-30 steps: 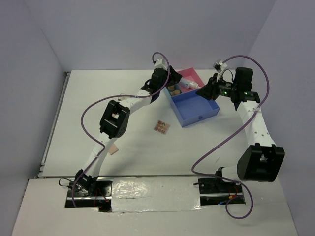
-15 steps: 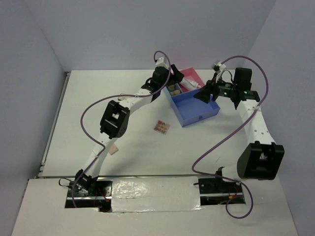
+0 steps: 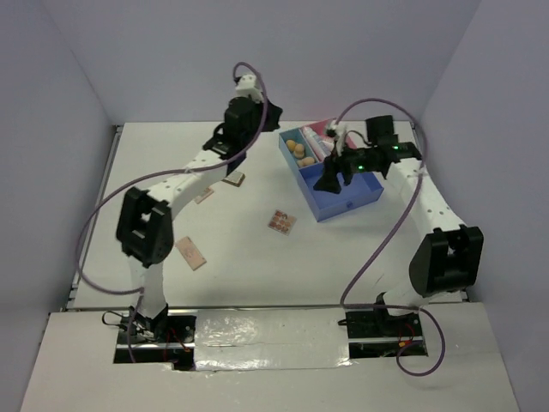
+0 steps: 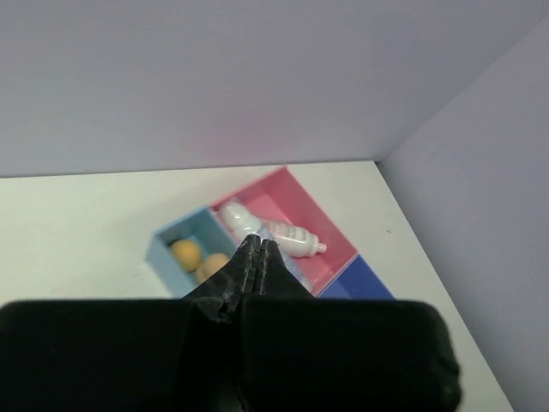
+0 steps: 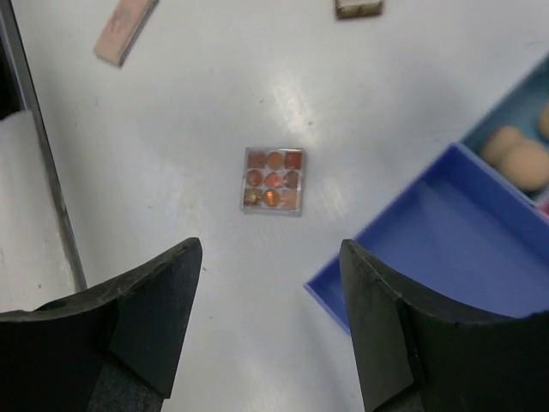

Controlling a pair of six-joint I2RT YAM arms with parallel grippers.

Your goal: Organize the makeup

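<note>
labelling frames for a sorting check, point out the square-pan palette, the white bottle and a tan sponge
square-pan palette (image 5: 273, 180): right wrist view, centre pan of its grid
white bottle (image 4: 290, 237): left wrist view, middle of its body
tan sponge (image 5: 525, 165): right wrist view, middle of the largest one showing

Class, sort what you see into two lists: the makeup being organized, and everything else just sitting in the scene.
Makeup: tan egg-shaped sponges; white bottle with pink label; multicolour square palette; brown-gold flat palette; pinkish flat palette.
Other: blue-and-pink divided tray; purple cables; silver tape strip.
</note>
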